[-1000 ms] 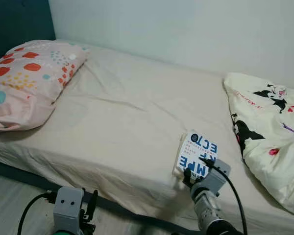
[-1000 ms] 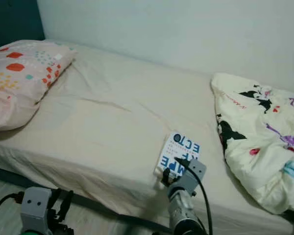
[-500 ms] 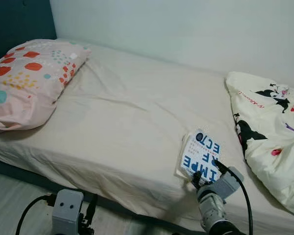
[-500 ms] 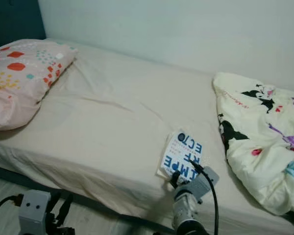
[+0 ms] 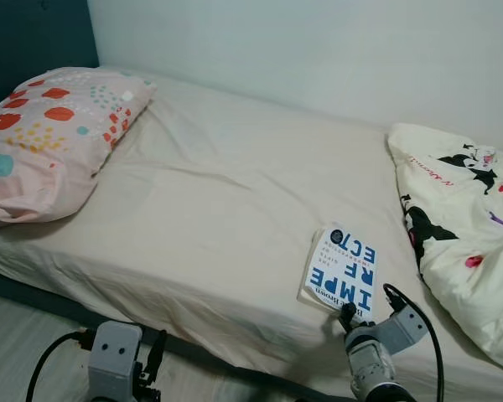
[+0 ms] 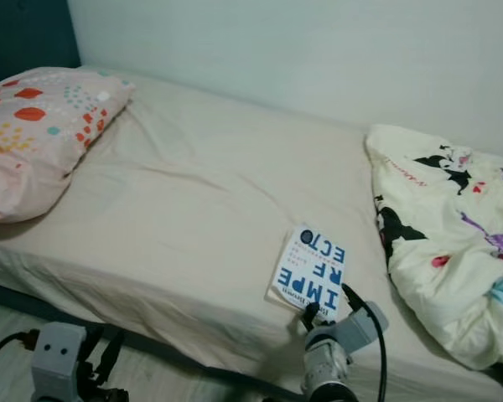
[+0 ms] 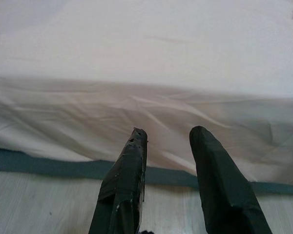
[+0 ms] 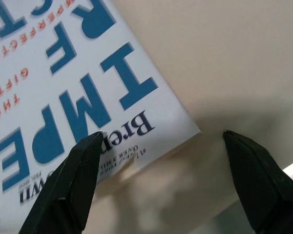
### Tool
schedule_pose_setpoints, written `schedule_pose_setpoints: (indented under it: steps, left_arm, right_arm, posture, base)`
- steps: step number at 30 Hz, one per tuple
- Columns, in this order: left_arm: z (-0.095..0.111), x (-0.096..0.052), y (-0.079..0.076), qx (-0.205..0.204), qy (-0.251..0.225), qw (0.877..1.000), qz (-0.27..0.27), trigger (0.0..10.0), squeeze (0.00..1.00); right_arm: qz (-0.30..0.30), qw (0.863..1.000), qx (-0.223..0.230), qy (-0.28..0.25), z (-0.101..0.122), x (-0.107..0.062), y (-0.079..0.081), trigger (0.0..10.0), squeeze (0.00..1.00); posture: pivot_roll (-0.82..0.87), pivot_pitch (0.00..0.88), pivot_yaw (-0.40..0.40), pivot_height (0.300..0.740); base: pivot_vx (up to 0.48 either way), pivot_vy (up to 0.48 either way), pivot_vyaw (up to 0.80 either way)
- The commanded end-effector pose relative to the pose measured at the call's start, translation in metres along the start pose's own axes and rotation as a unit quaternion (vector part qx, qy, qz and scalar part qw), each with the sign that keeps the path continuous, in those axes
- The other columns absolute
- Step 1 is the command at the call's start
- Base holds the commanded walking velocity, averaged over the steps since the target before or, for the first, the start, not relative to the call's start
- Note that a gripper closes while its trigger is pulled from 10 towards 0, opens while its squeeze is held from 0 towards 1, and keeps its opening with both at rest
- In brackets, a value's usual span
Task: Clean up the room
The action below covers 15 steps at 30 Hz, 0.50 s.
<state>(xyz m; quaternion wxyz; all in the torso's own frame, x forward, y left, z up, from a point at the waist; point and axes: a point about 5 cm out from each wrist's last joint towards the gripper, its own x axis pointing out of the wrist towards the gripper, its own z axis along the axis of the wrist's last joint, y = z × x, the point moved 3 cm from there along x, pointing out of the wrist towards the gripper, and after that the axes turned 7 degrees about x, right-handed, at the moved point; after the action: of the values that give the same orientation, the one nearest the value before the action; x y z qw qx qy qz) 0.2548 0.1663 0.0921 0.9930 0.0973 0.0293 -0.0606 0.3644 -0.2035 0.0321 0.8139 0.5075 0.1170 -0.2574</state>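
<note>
Near the bed's front edge: reaching for the book

Right gripper [image 8: 161, 180] hangs spread wide at the book's [image 5: 342, 272] near corner, holding nothing; it probably must advance and close there. Left gripper [image 7: 168, 161] idles low by the bed [image 5: 218, 201], fingers parted, empty.

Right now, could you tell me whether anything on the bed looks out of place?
Yes: a book lies skewed near the front edge of the bed, by the open right gripper. A patterned duvet sits bunched at the right end instead of spread out.
</note>
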Motion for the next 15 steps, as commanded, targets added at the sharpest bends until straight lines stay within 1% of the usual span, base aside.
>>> schedule_pose_setpoints:
  steps: [1,3,4,5,6,7,8,9,11,13,15]
  left_arm:
    - [-0.008,-0.003,0.0,-0.006,0.019,1.0,0.0,10.0,0.0]
    - [-0.008,-0.003,0.0,-0.006,0.019,1.0,0.0,10.0,0.0]
    - [-0.008,-0.003,0.001,-0.006,0.019,1.0,0.001,10.0,0.0]
    - [-0.008,-0.003,0.001,-0.006,0.019,1.0,0.001,10.0,0.0]
    - [-0.008,-0.004,0.002,-0.005,0.019,1.0,0.002,10.0,0.0]
    - [-0.008,-0.004,0.002,-0.005,0.019,1.0,0.002,10.0,0.0]
    - [-0.008,-0.004,0.002,-0.004,0.019,1.0,0.003,10.0,0.0]
    - [-0.008,-0.004,0.003,-0.003,0.019,1.0,0.004,10.0,0.0]
    - [-0.008,-0.005,0.003,-0.002,0.019,1.0,0.004,10.0,0.0]
    - [-0.008,-0.005,0.005,-0.001,0.019,1.0,0.006,10.0,0.0]
    - [-0.008,-0.005,0.005,-0.001,0.019,1.0,0.006,10.0,0.0]
  right_arm:
    - [-0.021,0.995,0.079,0.065,-0.032,-0.006,-0.011,10.0,0.0]
    - [-0.021,0.995,0.079,0.065,-0.032,-0.006,-0.011,10.0,0.0]
    - [-0.019,0.993,0.1,0.067,-0.033,-0.006,-0.01,10.0,0.0]
    - [-0.019,0.993,0.1,0.067,-0.033,-0.006,-0.01,10.0,0.0]
    - [-0.015,0.989,0.127,0.07,-0.035,-0.007,-0.007,10.0,0.0]
    - [-0.015,0.989,0.127,0.07,-0.035,-0.007,-0.007,10.0,0.0]
    - [-0.01,0.986,0.15,0.072,-0.036,-0.007,-0.004,10.0,0.0]
    - [-0.004,0.984,0.16,0.075,-0.037,-0.007,0.0,10.0,0.0]
    - [0.0,0.983,0.165,0.076,-0.037,-0.007,0.002,10.0,0.0]
    - [0.015,0.983,0.163,0.081,-0.039,-0.007,0.008,10.0,0.0]
    - [0.015,0.983,0.163,0.081,-0.039,-0.007,0.008,10.0,0.0]
  posture:
    - [0.26,0.174,-0.069,0.562]
    - [0.26,0.174,-0.069,0.562]
    - [0.26,0.174,-0.069,0.562]
    - [0.26,0.174,-0.069,0.562]
    - [0.26,0.179,-0.068,0.562]
    - [0.26,0.179,-0.068,0.562]
    - [0.26,0.18,-0.067,0.562]
    - [0.27,0.181,-0.067,0.562]
    - [0.27,0.181,-0.067,0.562]
    - [0.27,0.181,-0.066,0.562]
    - [0.27,0.181,-0.066,0.562]
  base:
    - [0.0,0.0,0.0]
    - [0.0,0.0,0.0]
    - [0.0,0.0,0.0]
    - [0.0,0.0,0.0]
    - [0.0,0.0,0.0]
    - [0.0,0.0,0.0]
    - [0.0,0.0,0.0]
    - [0.0,0.0,0.0]
    - [0.0,0.0,0.0]
    - [0.0,0.0,0.0]
    - [0.0,0.0,0.0]
